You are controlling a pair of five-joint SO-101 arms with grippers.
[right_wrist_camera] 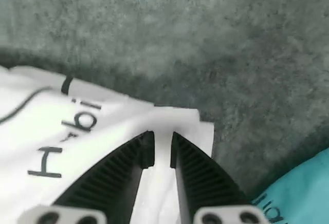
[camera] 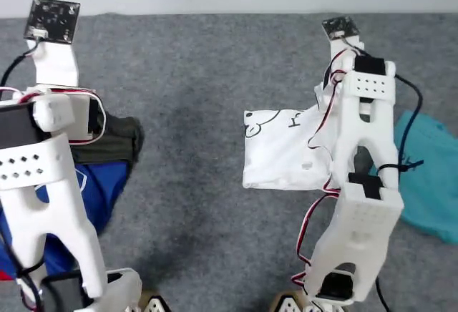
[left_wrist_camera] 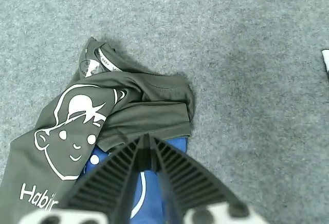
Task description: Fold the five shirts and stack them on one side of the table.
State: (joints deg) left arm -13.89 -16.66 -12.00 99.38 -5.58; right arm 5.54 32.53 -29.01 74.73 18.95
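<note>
Step in hand (judged): folding the white shirt [camera: 279, 158], which lies on the grey tabletop [camera: 193, 76] at about 3 o'clock from its middle and already looks partly folded into a rough rectangle.

1. The right pincer [right_wrist_camera: 160, 147] is drawn in to a narrow gap with white cloth between its tips, at the shirt's 1 o'clock corner. Check that every layer of the corner is caught, not the top layer alone.
2. Lift only enough for the corner to clear the cloth under it. A high lift would likely drag the whole shirt.
3. Carry the corner straight over to the opposite edge, lay edge on edge, then let go.
4. Stay clear of the teal shirt [camera: 429, 183], just beside the white one at 3 o'clock.

The left pincer [left_wrist_camera: 146, 147] is pressed together and holds nothing. It hangs over the olive shirt [left_wrist_camera: 144, 106] and blue shirt [camera: 100, 183] at 9 o'clock (both unfolded).
</note>
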